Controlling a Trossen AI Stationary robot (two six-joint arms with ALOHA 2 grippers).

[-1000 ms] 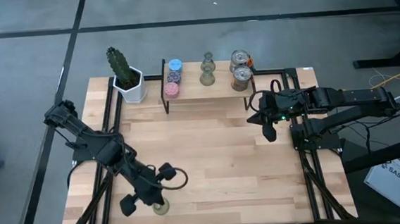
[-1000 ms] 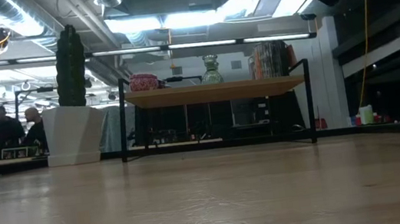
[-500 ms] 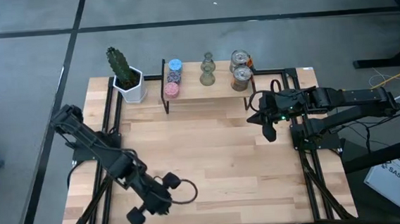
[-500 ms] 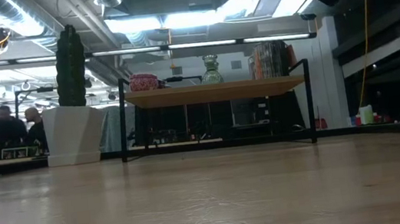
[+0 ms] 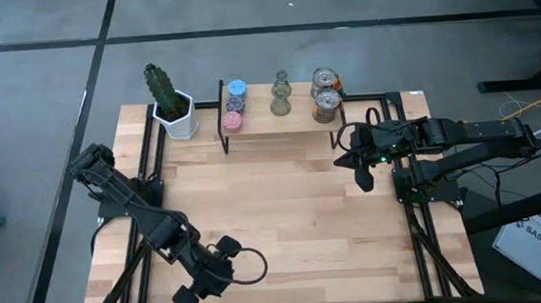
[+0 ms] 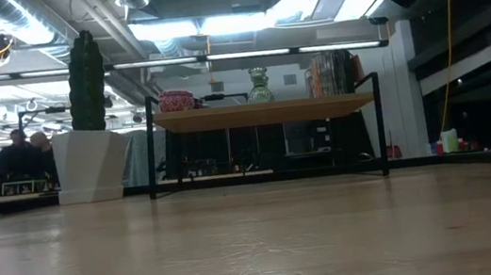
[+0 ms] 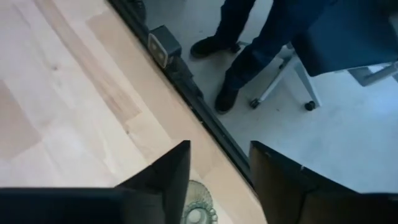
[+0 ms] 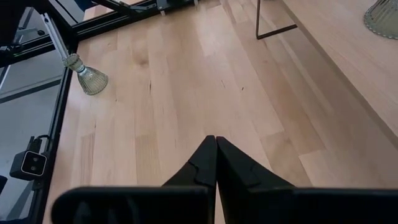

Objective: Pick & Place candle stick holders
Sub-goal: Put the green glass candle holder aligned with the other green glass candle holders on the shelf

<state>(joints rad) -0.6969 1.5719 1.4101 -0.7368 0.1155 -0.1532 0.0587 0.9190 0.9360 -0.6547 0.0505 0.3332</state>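
An olive-green flared candle stick holder [image 7: 196, 213] sits near the table's near edge, between the fingers of my open left gripper [image 7: 217, 180]. In the high view, my left gripper [image 5: 203, 282] hides it. In the right wrist view the holder [image 8: 87, 78] seems to lie on its side. My right gripper [image 5: 361, 176] hovers shut and empty near the shelf's right end. On the shelf [image 5: 259, 125] stand pink [image 5: 233, 122], dark [image 5: 236, 104] and blue [image 5: 236, 87] round holders, olive-green ones [image 5: 281, 97] and two silvery cups [image 5: 324, 90].
A white pot with a cactus [image 5: 169, 103] stands at the far left beside the shelf. Beyond the near edge, a person's legs [image 7: 239, 43] and a chair [image 7: 348, 37] show. People [image 6: 15, 158] are in the room behind. Bare wood [image 5: 284, 208] lies between the arms.
My left gripper has moved toward the table's near edge and a little right, coming over the olive-green holder, which showed beside it a second ago and is now covered in the high view. My right arm has kept still.
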